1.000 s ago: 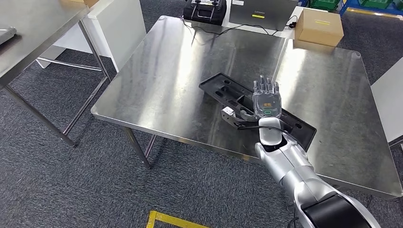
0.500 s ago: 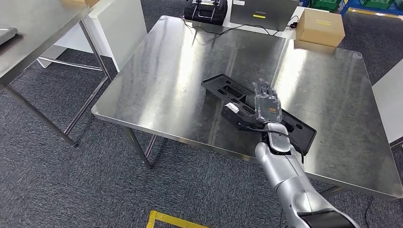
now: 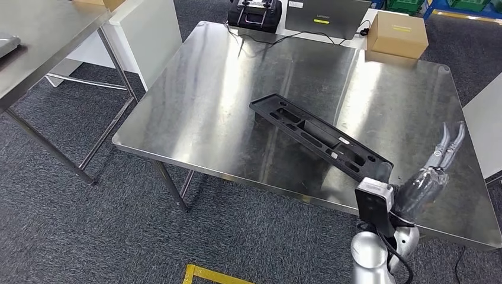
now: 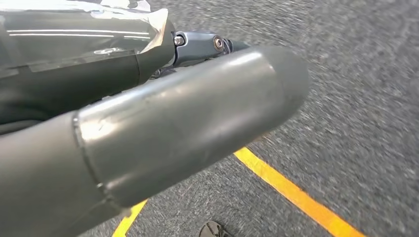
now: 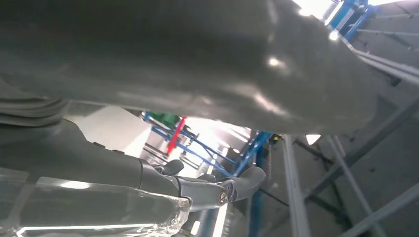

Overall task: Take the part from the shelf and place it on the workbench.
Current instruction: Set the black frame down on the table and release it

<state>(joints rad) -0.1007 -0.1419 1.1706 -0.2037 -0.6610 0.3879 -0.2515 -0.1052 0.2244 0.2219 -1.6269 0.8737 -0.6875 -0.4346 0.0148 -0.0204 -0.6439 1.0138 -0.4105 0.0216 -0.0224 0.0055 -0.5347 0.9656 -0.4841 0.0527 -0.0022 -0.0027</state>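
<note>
Status, near to far from the part: right hand (image 3: 435, 163) is raised off the near-right corner of the table (image 3: 207, 118), beside the part's near end, fingers spread and pointing up, holding nothing. Clear gap between hand and part, no contact. Right wrist view agrees: fingers (image 5: 232, 187) extended against the ceiling frames, nothing between them.

Left hand (image 4: 148, 128) hangs low over the carpet by the yellow floor line (image 4: 291, 192); thumb blocks most of that view, so I can't tell if it's spread or curled.

The part (image 3: 319, 136), long black moulded tray, lies flat and diagonal on the table, near end close to the front edge, whole footprint looks supported.

Beyond the part, at the far table edge: cardboard box (image 3: 396, 32), black case (image 3: 254, 12), cable running between.

Judgement: pick and place look done. Part is released and resting on the table. Left: pull the arm clear, nothing else obvious.
</note>
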